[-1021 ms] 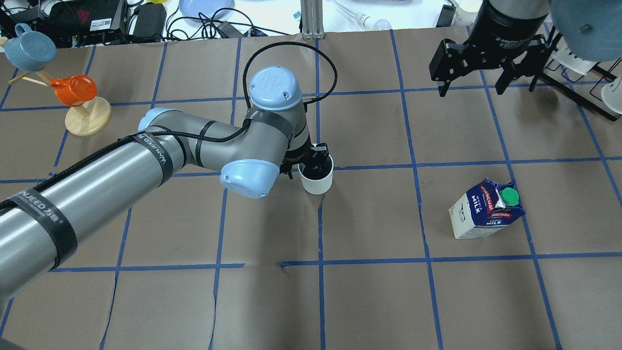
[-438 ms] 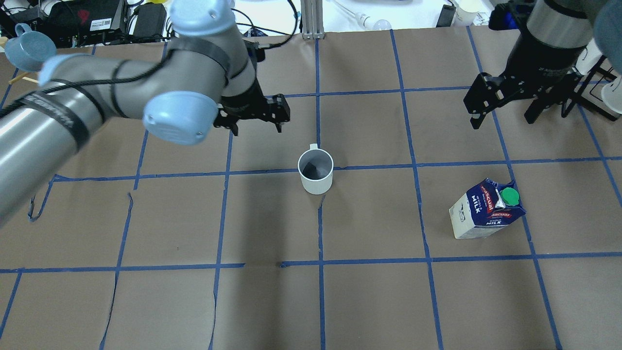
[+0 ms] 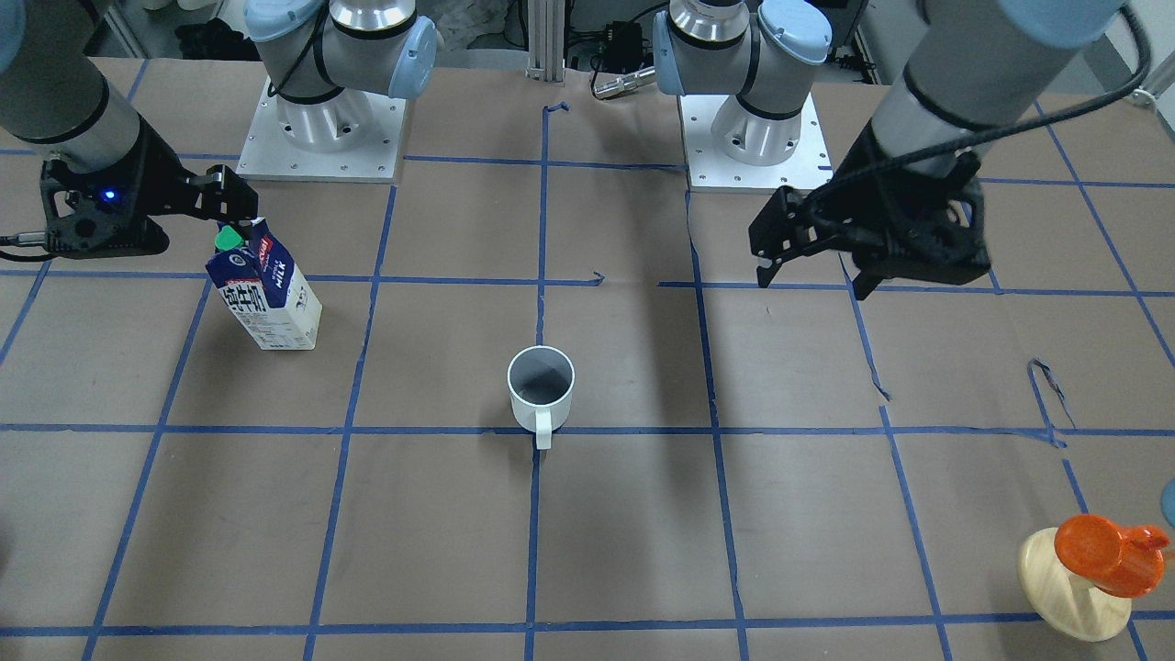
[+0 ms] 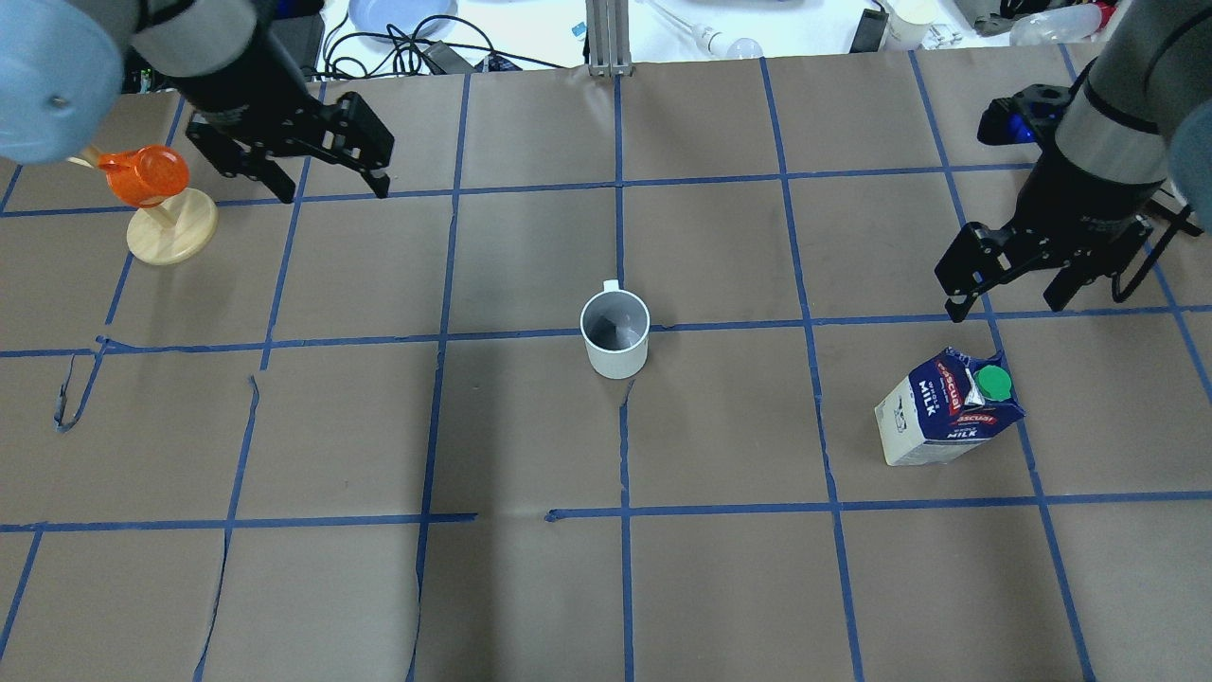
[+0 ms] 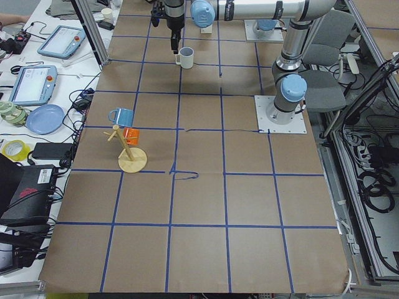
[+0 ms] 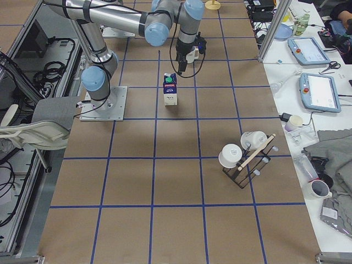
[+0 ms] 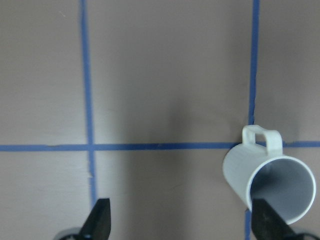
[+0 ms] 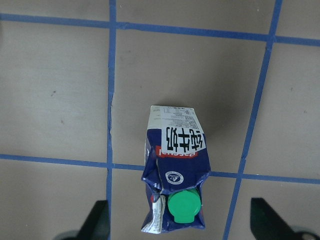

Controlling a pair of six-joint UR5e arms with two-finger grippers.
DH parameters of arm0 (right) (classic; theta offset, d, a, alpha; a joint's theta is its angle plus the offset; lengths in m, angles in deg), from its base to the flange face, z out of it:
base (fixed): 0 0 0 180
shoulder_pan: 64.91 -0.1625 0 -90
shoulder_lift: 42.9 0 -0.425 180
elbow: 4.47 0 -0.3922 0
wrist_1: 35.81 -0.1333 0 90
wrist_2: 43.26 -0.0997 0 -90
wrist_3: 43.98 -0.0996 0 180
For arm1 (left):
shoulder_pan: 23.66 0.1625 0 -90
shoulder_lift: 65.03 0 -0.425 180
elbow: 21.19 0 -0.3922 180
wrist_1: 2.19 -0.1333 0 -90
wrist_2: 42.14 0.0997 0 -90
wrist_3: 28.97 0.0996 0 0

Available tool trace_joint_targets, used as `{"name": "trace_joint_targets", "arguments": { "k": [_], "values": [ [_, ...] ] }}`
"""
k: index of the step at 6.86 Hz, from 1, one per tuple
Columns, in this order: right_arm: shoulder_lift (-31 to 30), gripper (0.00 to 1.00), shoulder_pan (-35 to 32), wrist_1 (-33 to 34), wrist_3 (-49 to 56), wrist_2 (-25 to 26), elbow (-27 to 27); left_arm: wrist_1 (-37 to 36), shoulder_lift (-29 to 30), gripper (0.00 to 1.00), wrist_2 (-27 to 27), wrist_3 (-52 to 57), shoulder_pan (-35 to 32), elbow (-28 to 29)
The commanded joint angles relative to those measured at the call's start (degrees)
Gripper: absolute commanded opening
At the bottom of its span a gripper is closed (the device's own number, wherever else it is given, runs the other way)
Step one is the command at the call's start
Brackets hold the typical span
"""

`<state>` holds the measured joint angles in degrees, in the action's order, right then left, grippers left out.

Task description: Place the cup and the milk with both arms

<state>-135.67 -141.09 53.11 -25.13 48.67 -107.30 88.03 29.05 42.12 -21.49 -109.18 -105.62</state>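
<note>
The white cup (image 4: 615,333) stands upright at the table's middle, handle pointing away from the robot; it also shows in the front view (image 3: 542,386) and the left wrist view (image 7: 270,182). The milk (image 4: 950,409) stands upright on the right, green cap up, and shows in the right wrist view (image 8: 175,175). My left gripper (image 4: 333,189) is open and empty, raised far to the left of the cup. My right gripper (image 4: 1004,308) is open and empty, hovering just above and beyond the milk, whose cap end lies between the fingers in the wrist view.
An orange cup (image 4: 142,175) hangs on a pale wooden stand (image 4: 170,237) at the far left, well away from my left gripper. A black rack with white mugs (image 6: 242,154) stands at the right end. Cables and devices line the far table edge.
My left gripper, which had fingers at the cup's rim, has let go, risen and swung far left. The cup stayed put. My right gripper has come down and nearer to the milk.
</note>
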Motion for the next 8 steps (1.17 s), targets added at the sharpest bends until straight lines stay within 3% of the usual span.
{"name": "trace_joint_targets", "arguments": {
  "k": [1,3,4,6,8],
  "values": [
    [-0.39,0.99,0.59,2.29,0.49,0.1,-6.12,1.45,-2.06,1.0,0.99,1.05,1.86,-0.38],
    [-0.48,1.0,0.5,4.76,0.75,0.45,-10.8,0.84,-2.59,1.0,2.67,1.05,1.59,-1.7],
    [-0.3,0.96,0.76,6.25,0.66,3.49,-11.07,0.83,-2.76,1.0,3.36,0.26,1.07,-1.71],
    [-0.39,0.73,0.68,6.35,0.49,3.53,-11.6,0.66,-2.32,1.0,7.23,-0.88,0.98,-1.44],
    [-0.48,0.61,0.68,6.35,0.4,3.26,-11.34,-1.35,-1.97,1.0,6.36,-2.02,1.06,-1.44]
  ]
}}
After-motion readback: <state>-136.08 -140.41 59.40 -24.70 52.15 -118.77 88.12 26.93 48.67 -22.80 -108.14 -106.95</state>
